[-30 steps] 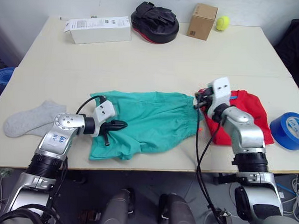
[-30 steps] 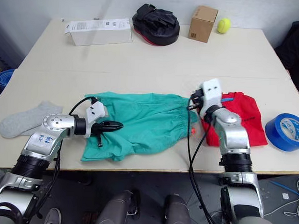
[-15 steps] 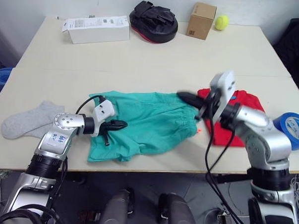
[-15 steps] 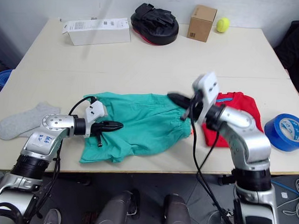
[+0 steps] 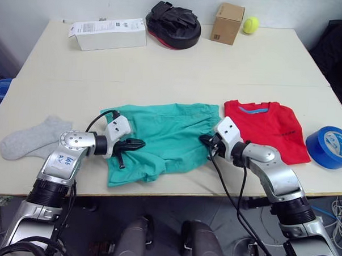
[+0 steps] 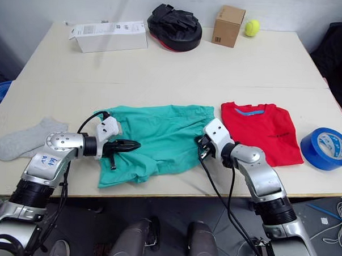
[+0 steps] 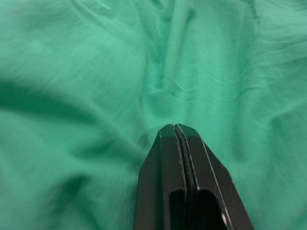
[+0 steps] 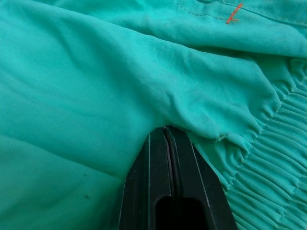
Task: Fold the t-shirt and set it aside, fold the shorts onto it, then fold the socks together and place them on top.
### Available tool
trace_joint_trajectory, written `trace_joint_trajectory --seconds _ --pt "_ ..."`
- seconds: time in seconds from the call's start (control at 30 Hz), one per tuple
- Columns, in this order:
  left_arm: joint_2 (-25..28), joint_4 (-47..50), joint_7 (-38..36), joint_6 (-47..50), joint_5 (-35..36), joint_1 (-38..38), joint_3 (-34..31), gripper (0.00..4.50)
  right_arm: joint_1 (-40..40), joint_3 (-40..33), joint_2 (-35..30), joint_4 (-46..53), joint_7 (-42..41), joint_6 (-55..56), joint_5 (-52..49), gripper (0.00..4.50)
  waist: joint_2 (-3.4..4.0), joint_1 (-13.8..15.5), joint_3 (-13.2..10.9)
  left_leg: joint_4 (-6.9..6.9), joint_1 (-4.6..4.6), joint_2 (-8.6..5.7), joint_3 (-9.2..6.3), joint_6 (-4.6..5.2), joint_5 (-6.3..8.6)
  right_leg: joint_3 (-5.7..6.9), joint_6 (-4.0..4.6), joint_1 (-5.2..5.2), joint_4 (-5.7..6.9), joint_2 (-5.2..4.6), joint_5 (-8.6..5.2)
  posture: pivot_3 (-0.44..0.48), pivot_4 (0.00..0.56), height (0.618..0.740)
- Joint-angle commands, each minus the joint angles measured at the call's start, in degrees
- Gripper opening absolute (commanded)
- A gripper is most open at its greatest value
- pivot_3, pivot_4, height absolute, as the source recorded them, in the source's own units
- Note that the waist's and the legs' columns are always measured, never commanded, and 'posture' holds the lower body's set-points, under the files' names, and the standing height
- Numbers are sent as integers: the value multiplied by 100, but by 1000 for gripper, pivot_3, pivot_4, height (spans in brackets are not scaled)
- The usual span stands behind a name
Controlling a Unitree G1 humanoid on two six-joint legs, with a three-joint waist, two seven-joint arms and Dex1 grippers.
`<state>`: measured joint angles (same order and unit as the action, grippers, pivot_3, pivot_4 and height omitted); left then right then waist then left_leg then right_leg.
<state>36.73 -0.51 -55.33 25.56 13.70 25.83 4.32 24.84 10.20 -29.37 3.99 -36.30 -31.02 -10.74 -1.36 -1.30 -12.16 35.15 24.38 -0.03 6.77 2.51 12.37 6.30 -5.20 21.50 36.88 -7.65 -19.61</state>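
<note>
The teal shorts lie spread across the table's front middle, waistband toward the right. My left gripper rests on their left part, its fingers shut with the cloth puckered at the tips. On the waistband end my right gripper is low, its fingers shut and resting on the teal cloth beside the gathered elastic. Right of the shorts lies the red t-shirt, folded flat with its neck away from me. The grey socks lie at the front left.
A blue tape roll sits by the table's right edge, next to the t-shirt. Along the far edge of the table stand a white box, a black padded mitt, a cardboard box and a tennis ball.
My right arm swung off the red t-shirt, leftward and down, its gripper already shut, onto the shorts' waistband end. The t-shirt now lies uncovered. The left gripper stayed put.
</note>
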Motion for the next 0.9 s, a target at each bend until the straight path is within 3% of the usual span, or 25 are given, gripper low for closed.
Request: trace_joint_trajectory --seconds 0.03,0.1,0.2,0.3,0.5,0.7,0.9 --pt "-211 1225 157 949 947 324 -401 12 -200 -206 49 48 -26 -382 -184 0 -1 40 0 1 0 0 -3 1 0 0 -1 -2 -1 0 1 0 150 740" --pt "-374 1477 466 1224 897 496 -265 12 -232 -276 95 163 -6 -536 -267 0 -2 81 1 2 -1 -1 -4 2 0 -3 -5 -7 -5 -1 4 0 150 740" --pt "-461 1169 977 1112 259 614 101 12 -277 -290 112 262 13 -617 -265 0 0 117 2 1 -6 -1 -2 1 -2 -3 -5 -8 -4 2 6 0 150 740" --pt "-515 228 1480 947 -147 624 68 12 -315 -299 120 353 33 -673 -269 0 1 103 3 -1 -12 1 3 -1 -4 -4 -5 -7 2 11 6 0 150 740" --pt "-406 -1977 2102 177 -378 1016 -589 12 -297 -332 102 448 27 -723 -268 0 -4 120 4 0 -9 8 5 1 -4 -1 -3 0 3 11 7 0 150 740" --pt "-269 -3294 1812 -546 -563 1530 -531 12 -464 -244 39 625 -88 -699 -260 0 -4 121 5 -1 -10 7 6 1 -3 0 2 0 -2 8 13 0 150 740" --pt "-165 -2952 1078 -556 -267 1530 -626 12 -562 -284 95 843 -149 -546 -321 0 -4 117 4 -3 -9 8 7 -2 -2 4 2 1 -4 8 13 0 150 740"
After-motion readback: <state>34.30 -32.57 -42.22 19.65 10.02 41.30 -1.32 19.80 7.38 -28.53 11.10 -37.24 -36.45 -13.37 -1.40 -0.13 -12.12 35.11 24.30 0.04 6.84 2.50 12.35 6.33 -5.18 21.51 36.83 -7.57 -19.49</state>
